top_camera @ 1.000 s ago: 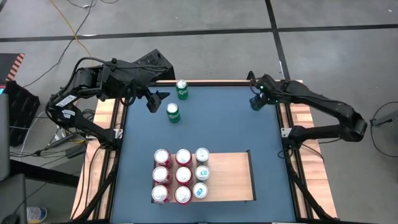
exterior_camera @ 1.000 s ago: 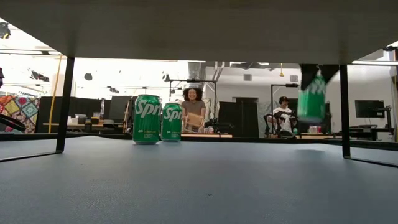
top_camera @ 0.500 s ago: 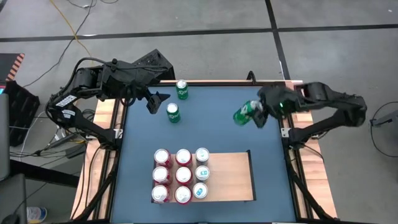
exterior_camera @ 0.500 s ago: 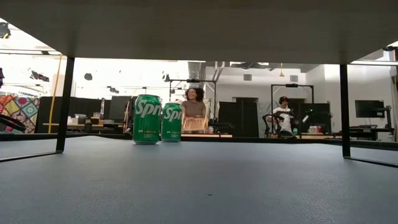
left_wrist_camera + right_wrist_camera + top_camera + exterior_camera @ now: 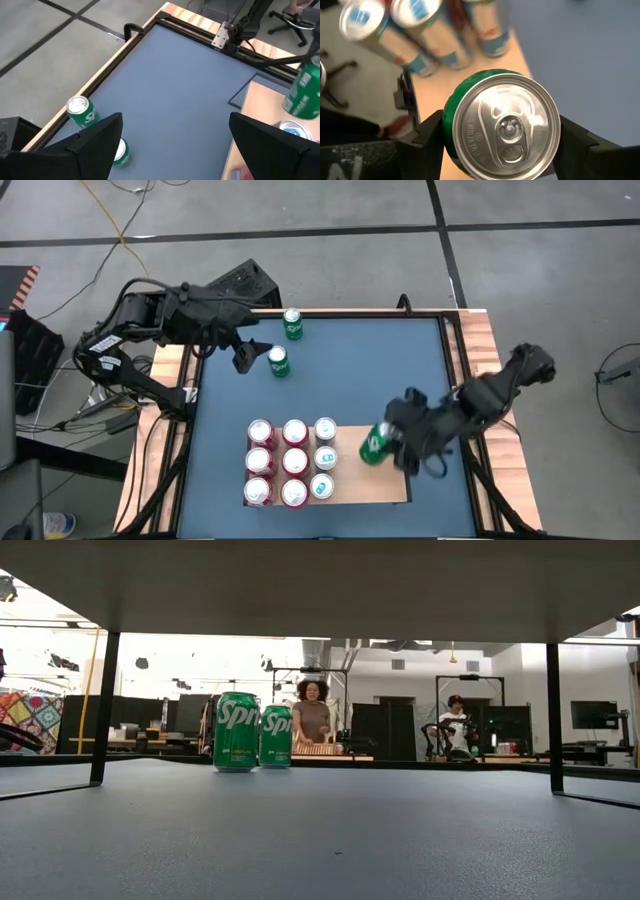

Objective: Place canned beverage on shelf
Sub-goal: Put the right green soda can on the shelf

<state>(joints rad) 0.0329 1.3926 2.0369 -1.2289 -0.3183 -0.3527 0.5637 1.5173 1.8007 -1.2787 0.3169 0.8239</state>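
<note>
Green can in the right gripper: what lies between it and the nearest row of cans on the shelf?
Nothing but bare shelf. In the high view, a narrow strip of board separates the held green can in the right gripper from the light blue cans.

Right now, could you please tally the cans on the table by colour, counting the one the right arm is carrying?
Green cans: 3, two standing on the blue mat and one in the right gripper over the shelf.
Red cans: 6, in two columns on the shelf.
Pale blue-and-white cans: 3, in one column beside the red ones.
Total: 12 cans.
</note>
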